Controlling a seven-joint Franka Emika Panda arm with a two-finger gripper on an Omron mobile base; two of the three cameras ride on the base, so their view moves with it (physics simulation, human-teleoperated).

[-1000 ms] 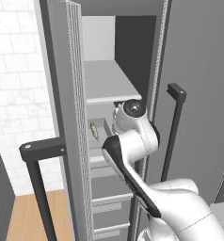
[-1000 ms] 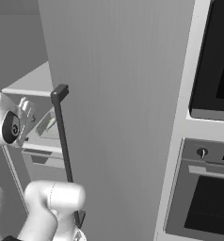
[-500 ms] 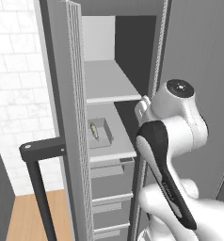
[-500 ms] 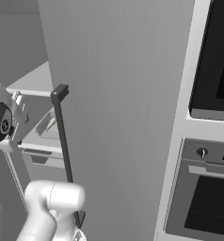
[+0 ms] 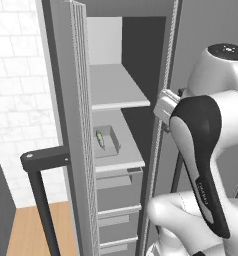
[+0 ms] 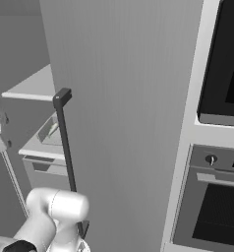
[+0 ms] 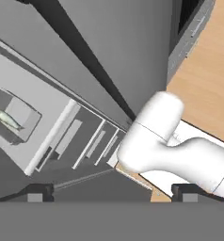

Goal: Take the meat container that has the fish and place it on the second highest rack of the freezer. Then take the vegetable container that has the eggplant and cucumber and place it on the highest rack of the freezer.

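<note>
The meat container [image 5: 106,141] is a shallow grey tray holding the small silvery-green fish [image 5: 99,138]. It rests on the second highest rack [image 5: 127,159] of the open freezer [image 5: 122,45], under the bare highest rack [image 5: 116,90]. It also shows in the right base view [image 6: 49,132] and in the hand view [image 7: 16,117]. My gripper [image 7: 112,194] is open and holds nothing. It hangs outside the freezer, above and to the right of the tray, looking down on it. The vegetable container with the eggplant and cucumber is out of view.
The freezer's left door [image 5: 66,125] stands open with its black bar handle [image 5: 41,165] sticking out. The right door [image 6: 129,98] carries a black handle [image 6: 66,147]. Grey drawers [image 5: 118,192] stack under the shelves. A black oven [image 6: 222,206] stands right; wood floor [image 7: 203,70] lies below.
My arm has drawn back out of the freezer and swung up to the right, away from the tray. The tray with the fish stays on its rack. The jaws stayed open.
</note>
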